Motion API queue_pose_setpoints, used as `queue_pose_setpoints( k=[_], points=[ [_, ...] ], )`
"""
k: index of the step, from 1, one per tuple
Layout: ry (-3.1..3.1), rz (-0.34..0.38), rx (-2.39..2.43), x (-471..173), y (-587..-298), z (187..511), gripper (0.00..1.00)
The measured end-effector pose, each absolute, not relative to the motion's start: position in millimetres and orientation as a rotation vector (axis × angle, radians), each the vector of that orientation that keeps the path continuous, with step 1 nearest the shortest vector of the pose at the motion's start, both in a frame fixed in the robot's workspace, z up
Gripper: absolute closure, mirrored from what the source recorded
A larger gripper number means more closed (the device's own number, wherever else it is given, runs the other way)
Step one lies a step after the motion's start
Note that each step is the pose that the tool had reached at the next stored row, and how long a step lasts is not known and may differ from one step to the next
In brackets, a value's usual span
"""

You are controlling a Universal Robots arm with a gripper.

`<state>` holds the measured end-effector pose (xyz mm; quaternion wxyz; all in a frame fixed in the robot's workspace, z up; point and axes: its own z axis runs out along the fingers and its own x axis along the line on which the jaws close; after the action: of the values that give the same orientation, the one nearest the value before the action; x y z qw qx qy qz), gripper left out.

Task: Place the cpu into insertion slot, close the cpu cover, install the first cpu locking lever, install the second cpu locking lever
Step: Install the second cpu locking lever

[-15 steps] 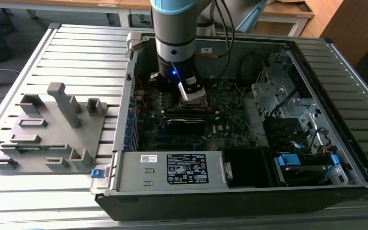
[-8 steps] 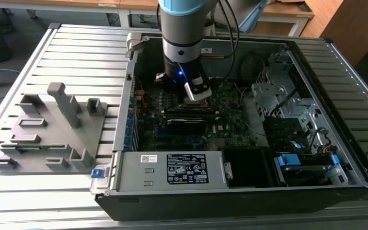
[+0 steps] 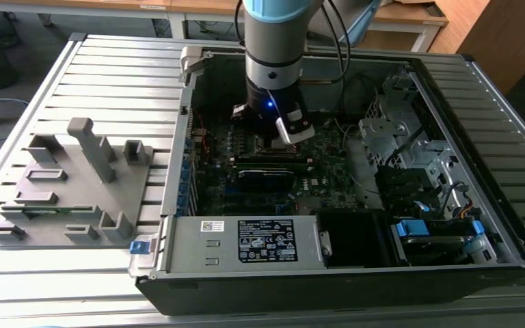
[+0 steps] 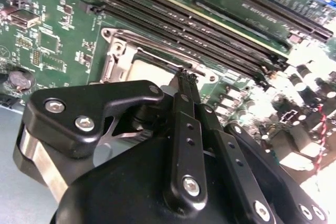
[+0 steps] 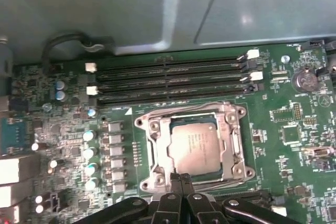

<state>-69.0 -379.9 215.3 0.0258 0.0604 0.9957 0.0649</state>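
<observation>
The cpu (image 5: 194, 146), a dull silver square chip, lies flat in the insertion slot (image 5: 153, 170) on the green motherboard. The cpu cover (image 5: 234, 145), a silvery frame, lies down flat around the chip. Thin wire levers run along two sides of the socket (image 5: 178, 113), (image 5: 210, 184). My gripper (image 5: 181, 178) is shut, its black fingertips pressed together at the socket's edge beside one lever. In the second wrist view the gripper (image 4: 186, 74) ends right at the socket rim next to the cpu (image 4: 147, 69). In the exterior view the gripper (image 3: 272, 140) is down inside the open computer case.
Long black memory slots (image 5: 168, 80) run beside the socket, with a row of capacitors (image 5: 90, 153) along another side. The case wall (image 5: 157, 14) stands close behind. In the exterior view a grey fixture tray (image 3: 62, 184) sits left of the case, and a labelled power supply (image 3: 267, 239) fills its front.
</observation>
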Motion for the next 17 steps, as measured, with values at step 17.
queue_pose_setpoints(
  k=[17],
  points=[
    [3.079,0.161,0.186,-51.4,-359.8,212.4,0.89]
  ],
)
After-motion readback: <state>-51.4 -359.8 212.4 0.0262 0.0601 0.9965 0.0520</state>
